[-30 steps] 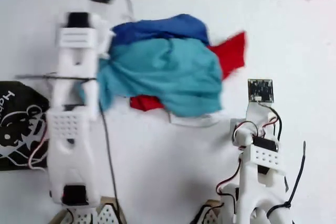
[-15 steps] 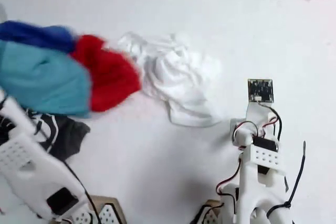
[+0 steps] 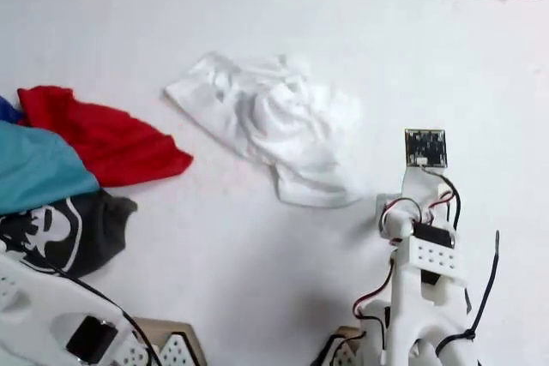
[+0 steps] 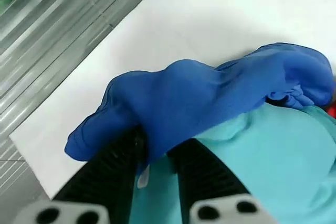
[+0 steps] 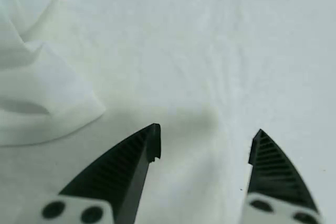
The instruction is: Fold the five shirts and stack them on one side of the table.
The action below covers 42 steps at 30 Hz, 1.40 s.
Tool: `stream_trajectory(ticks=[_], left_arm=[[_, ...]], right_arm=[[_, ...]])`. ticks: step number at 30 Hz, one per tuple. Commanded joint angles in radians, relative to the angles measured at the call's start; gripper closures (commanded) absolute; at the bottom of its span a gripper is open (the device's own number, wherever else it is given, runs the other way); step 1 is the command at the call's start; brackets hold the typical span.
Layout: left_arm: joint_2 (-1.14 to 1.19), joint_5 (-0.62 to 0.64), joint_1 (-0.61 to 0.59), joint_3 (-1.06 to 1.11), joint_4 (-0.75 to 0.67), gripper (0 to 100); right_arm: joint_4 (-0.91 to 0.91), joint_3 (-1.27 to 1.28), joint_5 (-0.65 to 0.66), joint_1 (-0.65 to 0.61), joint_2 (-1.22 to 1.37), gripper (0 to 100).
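a: where are the 5 shirts?
b: the crumpled white cotton shirt [image 3: 274, 130] lies alone in the middle of the white table [image 3: 446, 49]; the other 4 are bunched at the left edge; the rumpled red shirt [image 3: 103, 139] touches the soft teal shirt [image 3: 39, 173]; the black shirt with a white cartoon print [image 3: 73, 229] lies just beside them, nearer the arms; the dark blue shirt [image 4: 210, 93] touches the teal one too.
a: what is the left gripper doing?
b: the left gripper [image 4: 157, 148] is pinched tight on a fold of the dark blue shirt; the cloth is squeezed between its 2 black fingers.
a: and the other one?
b: the right gripper [image 5: 205, 137] has its 2 fingers spread wide with nothing between them; it hangs over bare table, near the edge of the white shirt but not touching it.
a: is any shirt folded?
b: no; i count 0 folded and 0 stacked; all 5 look scrunched up; i think the job is right at the start; 4 shirts sit on 1 side, maybe to make room; each shirt needs to be laid flat, folded and piled; the white one looks like a good one to begin with, since it lies apart.
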Motion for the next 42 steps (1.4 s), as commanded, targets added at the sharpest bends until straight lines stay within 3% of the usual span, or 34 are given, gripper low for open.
stream_trajectory(ticks=[1,5,12,17,22,27,34,42], left_arm=[[-0.058,-0.008,0.005,0.053,0.015,89],[-0.051,-0.002,0.035,0.151,0.014,77],[-0.098,0.118,0.176,0.053,0.014,79],[-0.157,0.14,0.445,0.084,0.014,79],[-0.152,0.157,0.763,0.326,-0.003,79],[-0.058,0.373,0.973,0.552,-0.166,73],[0.138,0.523,1.122,0.57,-0.35,72],[0.256,0.545,1.175,0.57,-0.523,72]], right_arm=[[-0.019,-0.003,-0.005,-0.005,0.005,72.3],[-0.019,-0.003,-0.005,-0.005,0.005,72.3],[-0.019,-0.003,-0.005,-0.005,0.005,72.3],[-0.019,-0.003,-0.005,-0.005,0.005,72.3],[-0.019,-0.003,-0.005,-0.005,0.005,72.3],[-0.019,-0.003,-0.005,-0.007,0.005,72.3],[-0.019,-0.003,-0.005,-0.007,0.005,72.3],[-0.019,-0.003,-0.005,-0.007,0.005,72.3]])
